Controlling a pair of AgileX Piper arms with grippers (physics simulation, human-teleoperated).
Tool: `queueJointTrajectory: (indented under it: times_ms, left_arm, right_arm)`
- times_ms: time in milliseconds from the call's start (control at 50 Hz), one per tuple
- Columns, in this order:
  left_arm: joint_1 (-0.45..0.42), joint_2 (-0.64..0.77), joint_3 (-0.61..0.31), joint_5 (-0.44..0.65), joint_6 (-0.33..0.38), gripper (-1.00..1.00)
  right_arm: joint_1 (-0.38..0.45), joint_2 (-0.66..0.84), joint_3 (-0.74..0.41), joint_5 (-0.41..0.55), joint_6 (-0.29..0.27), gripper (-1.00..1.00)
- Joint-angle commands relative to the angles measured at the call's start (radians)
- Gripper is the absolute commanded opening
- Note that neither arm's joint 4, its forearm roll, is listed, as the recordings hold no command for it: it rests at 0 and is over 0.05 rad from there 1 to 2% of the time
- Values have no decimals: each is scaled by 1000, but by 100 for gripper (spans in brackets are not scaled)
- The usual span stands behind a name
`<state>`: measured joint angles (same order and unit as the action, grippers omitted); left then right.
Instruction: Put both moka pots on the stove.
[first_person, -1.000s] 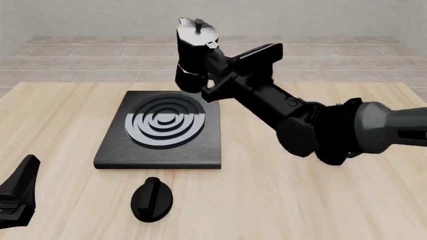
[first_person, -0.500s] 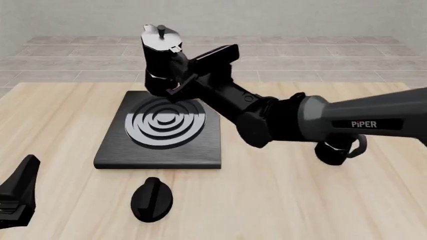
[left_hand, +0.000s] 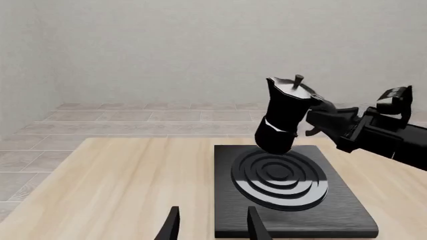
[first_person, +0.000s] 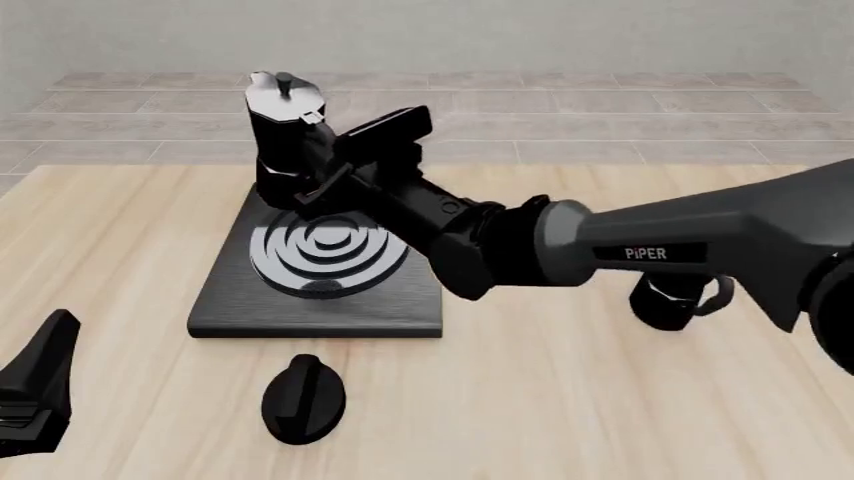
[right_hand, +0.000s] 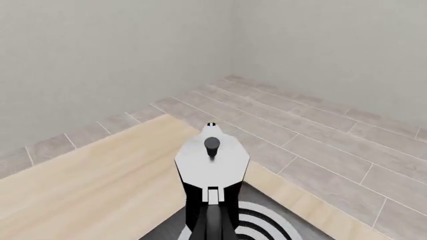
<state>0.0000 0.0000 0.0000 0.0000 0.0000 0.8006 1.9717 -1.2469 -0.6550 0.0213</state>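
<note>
Moka pot (first_person: 284, 135) carried farther left, now above stove (first_person: 227, 300) rear edge

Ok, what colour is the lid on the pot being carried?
Silvery-grey, with a small dark knob; the pot below is glossy black. The right wrist view shows it best.

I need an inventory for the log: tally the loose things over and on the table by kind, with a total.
Moka pots: 2, one held in the right gripper, one on the table at the right
Flat square black stove with ring burner: 1
Low black oval knob: 1
Total: 4
</note>
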Motion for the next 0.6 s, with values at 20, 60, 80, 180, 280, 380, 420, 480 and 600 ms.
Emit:
queueJointTrajectory:
  times_ms: [20,60,80,180,280,380,420,480,600]
  left_arm:
    - [0,0,0,0,0,100]
    - [0,0,0,0,0,100]
    - [0,0,0,0,0,100]
    - [0,0,0,0,0,100]
    - [0,0,0,0,0,100]
    - [0,0,0,0,0,100]
    - [0,0,0,0,0,100]
    - [0,0,0,0,0,100]
    - [0,0,0,0,0,100]
  right_arm:
    - [11,21,-70,2,19,-100]
    - [11,27,-75,5,25,-100]
    - [12,33,-79,4,25,-100]
    - [16,45,-83,4,30,-100]
    - [16,67,-94,2,30,-100]
    - [13,85,-105,7,38,-100]
    - [14,95,-111,9,42,-100]
    - [18,102,-110,8,43,-100]
    - [21,114,-122,14,46,-100]
